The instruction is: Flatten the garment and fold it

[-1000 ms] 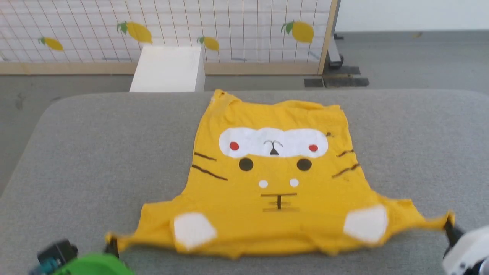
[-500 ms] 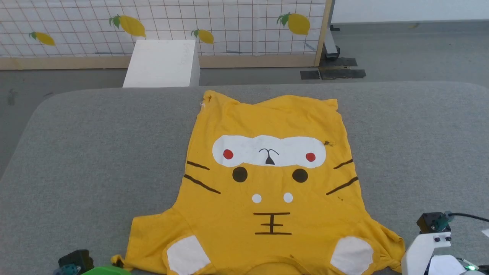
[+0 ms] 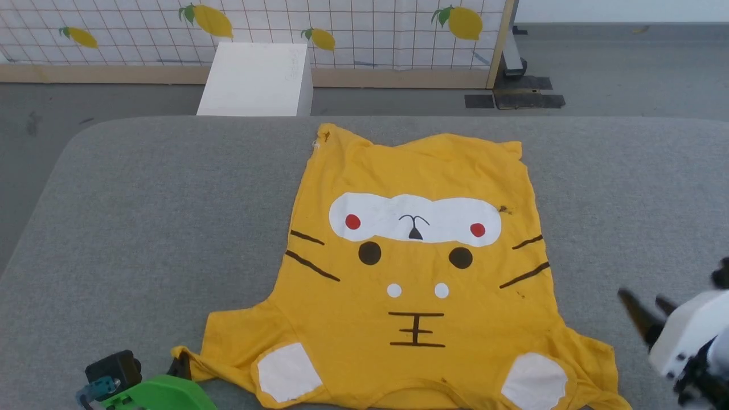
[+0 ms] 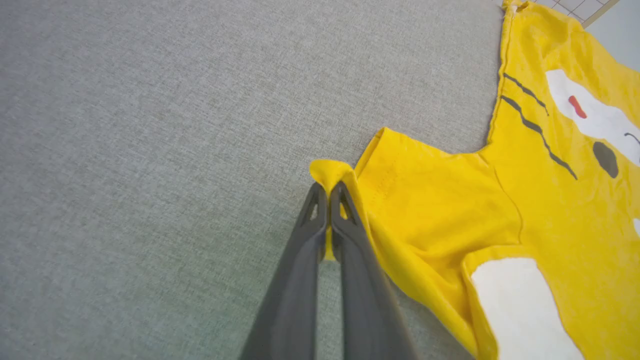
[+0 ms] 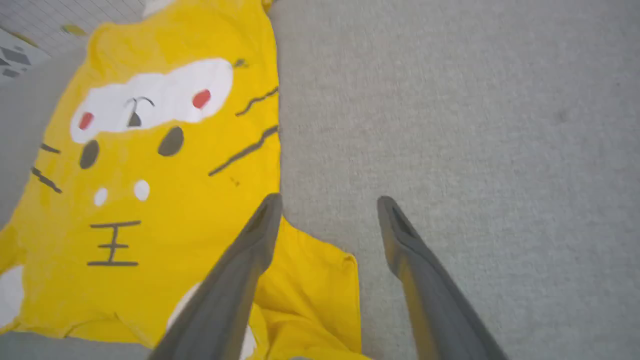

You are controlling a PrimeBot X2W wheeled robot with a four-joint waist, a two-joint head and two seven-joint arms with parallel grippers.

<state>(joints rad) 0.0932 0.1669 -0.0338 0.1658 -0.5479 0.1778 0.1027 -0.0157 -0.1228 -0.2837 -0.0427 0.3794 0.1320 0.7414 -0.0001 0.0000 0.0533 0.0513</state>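
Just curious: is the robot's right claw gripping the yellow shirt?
No: the right gripper stands open, its fingers wide apart and pinching no cloth of the garment.

The garment point(image 3: 416, 273) lies flat (cat face up). At its near-left sleeve tip sits the left gripper point(image 3: 181, 364) — right of it, apart, the right gripper point(image 3: 646, 310), jaws parted.

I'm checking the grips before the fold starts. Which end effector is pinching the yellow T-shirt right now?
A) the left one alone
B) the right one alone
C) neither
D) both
A: the left end effector is shut on a sleeve corner of the yellow T-shirt, while the right end effector stands open over the grey surface, with no cloth between its fingers.
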